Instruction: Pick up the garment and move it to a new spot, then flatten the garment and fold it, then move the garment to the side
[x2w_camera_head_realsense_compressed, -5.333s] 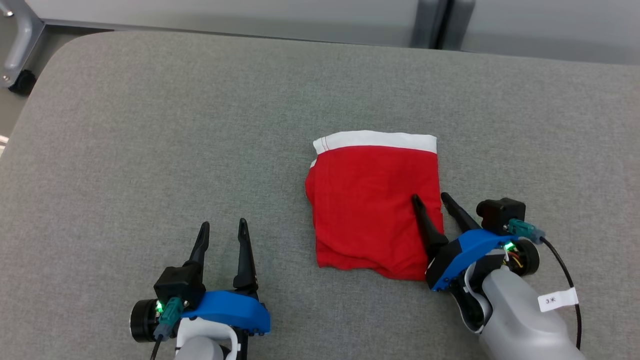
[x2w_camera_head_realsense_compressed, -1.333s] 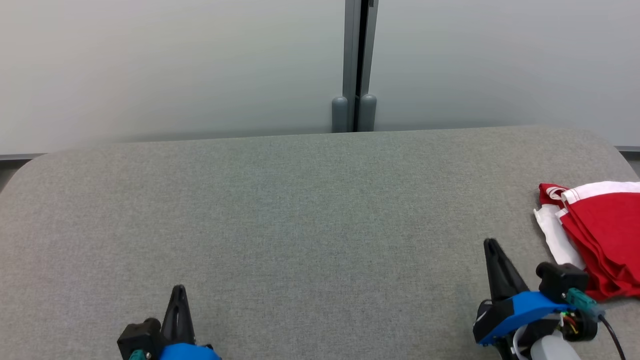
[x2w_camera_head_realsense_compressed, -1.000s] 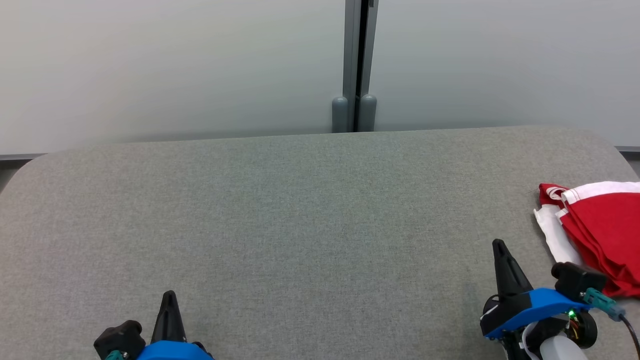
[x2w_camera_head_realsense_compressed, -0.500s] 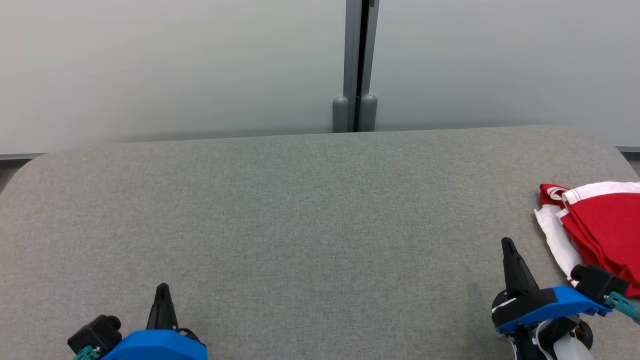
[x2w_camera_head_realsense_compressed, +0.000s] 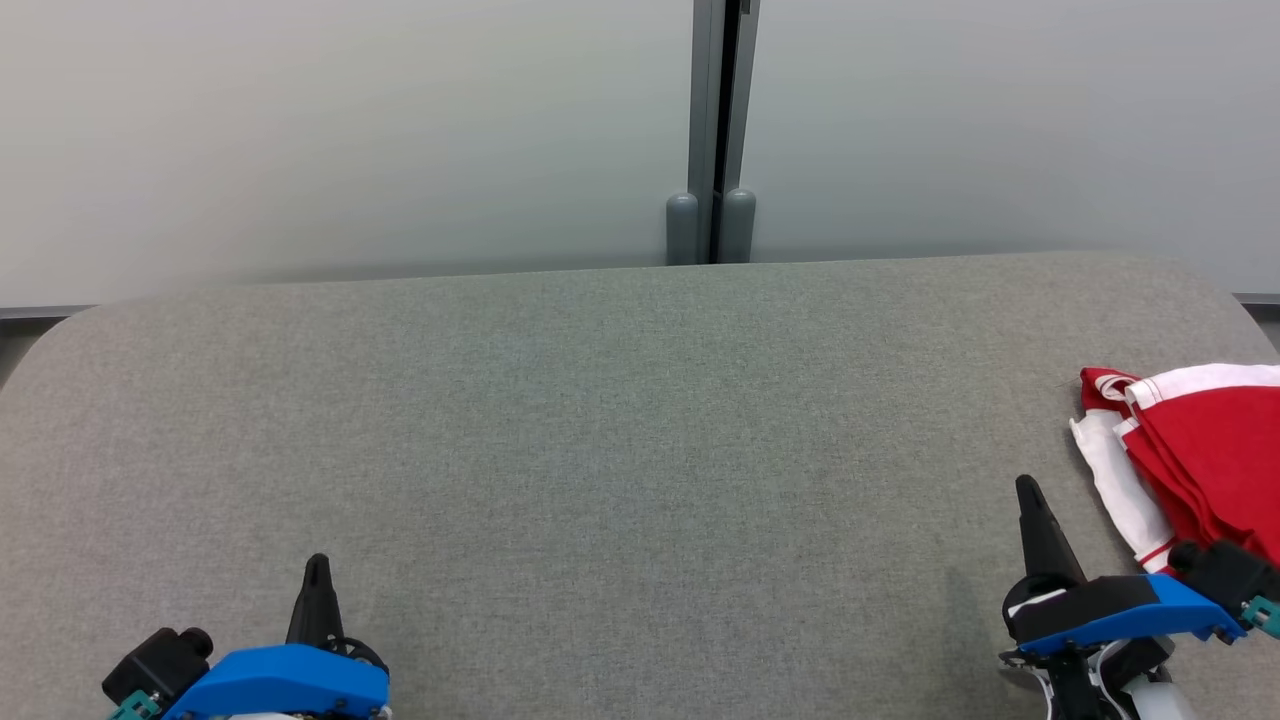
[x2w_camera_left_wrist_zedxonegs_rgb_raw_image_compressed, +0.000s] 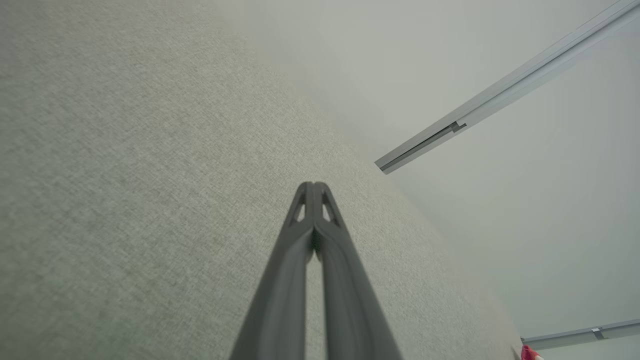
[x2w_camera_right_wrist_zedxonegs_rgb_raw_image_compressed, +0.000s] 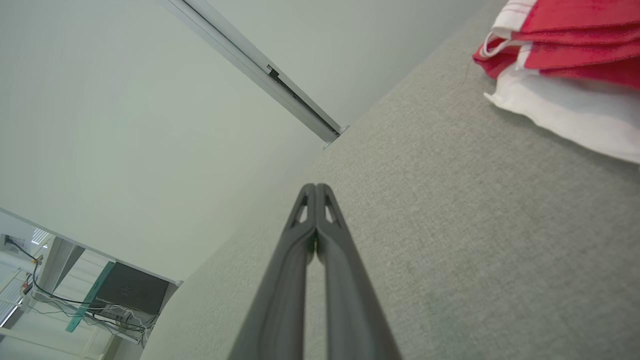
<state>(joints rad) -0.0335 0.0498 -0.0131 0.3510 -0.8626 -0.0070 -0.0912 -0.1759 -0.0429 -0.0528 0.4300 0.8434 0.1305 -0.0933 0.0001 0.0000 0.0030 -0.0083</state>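
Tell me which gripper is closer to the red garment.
The right gripper: the red garment lies just beside it at the table's right end, while the left gripper sits far across the table at the head view's lower left.

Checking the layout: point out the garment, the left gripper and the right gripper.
garment (x2w_camera_head_realsense_compressed: 1215, 450), head view, on the red cloth
left gripper (x2w_camera_left_wrist_zedxonegs_rgb_raw_image_compressed: 314, 188), left wrist view, where the shut fingertips meet
right gripper (x2w_camera_right_wrist_zedxonegs_rgb_raw_image_compressed: 316, 190), right wrist view, where the shut fingertips meet

Head camera looks down over the grey desk (x2w_camera_head_realsense_compressed: 600, 420) toward the wall (x2w_camera_head_realsense_compressed: 400, 130); both wrist cameras skim low along it — all three catch the red garment (x2w_camera_head_realsense_compressed: 1215, 450).
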